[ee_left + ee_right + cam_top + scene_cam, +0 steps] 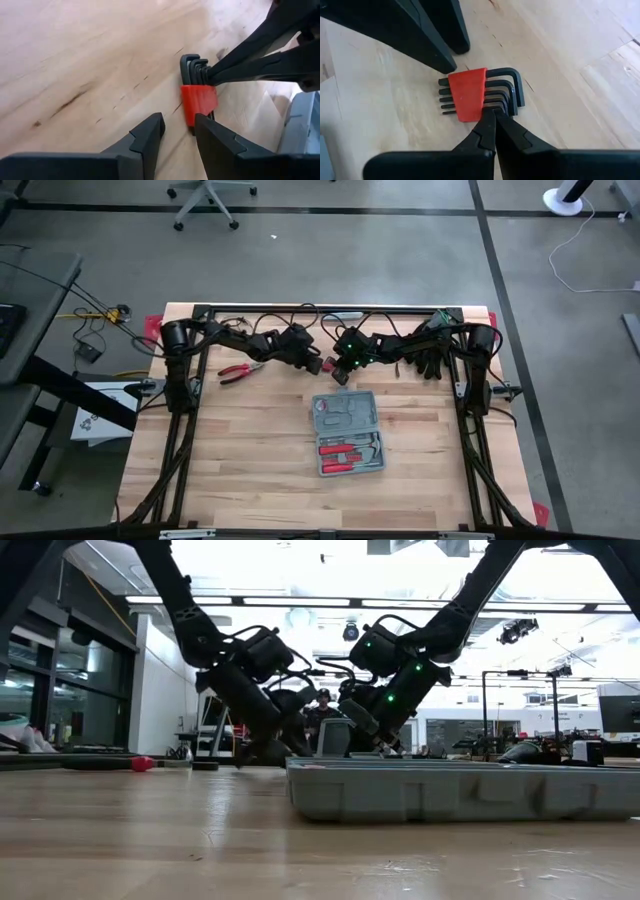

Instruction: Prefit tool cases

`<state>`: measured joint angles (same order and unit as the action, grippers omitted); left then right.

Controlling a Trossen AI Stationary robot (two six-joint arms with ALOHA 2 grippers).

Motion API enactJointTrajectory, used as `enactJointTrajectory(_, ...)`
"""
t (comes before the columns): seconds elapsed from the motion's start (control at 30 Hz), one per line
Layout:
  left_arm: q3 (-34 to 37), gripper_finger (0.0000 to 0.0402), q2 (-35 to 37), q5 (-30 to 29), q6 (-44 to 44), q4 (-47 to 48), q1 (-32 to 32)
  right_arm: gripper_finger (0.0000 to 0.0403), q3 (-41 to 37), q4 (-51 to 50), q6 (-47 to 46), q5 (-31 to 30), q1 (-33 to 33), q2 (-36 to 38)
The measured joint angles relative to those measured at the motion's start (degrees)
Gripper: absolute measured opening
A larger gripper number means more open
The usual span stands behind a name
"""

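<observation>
One tool case (347,433), blue-grey, lying open mid-worktop (250,470), red-handled tools in moulded lower half. One hex key set (480,95) in red holder behind case: five black keys. Right tool (494,117) pinched together on keys' bent ends. Left tool (177,131) fingers apart, just beside red holder. One red-handled pliers (238,371) at rear left.

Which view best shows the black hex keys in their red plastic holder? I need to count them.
The right wrist view: the black hex keys in their red plastic holder lie in full view, fanned. The left wrist view shows them partly, behind fingers. In the high and low views the grippers hide them.
</observation>
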<state>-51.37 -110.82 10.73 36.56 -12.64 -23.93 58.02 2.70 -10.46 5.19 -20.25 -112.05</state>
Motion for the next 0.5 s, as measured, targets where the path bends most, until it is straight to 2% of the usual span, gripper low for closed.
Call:
enactJointTrajectory(0.3, -0.24, 0.0116, -3.32, 0.10, 1.47, -8.16, 1.63, 0.0000, 0.00, 0.20, 0.00, 0.00, 0.00, 0.00)
enactJointTrajectory(0.5, -0.90, 0.0116, -5.23, -0.30, 2.37, -8.17, 2.64, 0.0000, -0.07, 0.60, -0.03, 0.57, -0.07, 0.02)
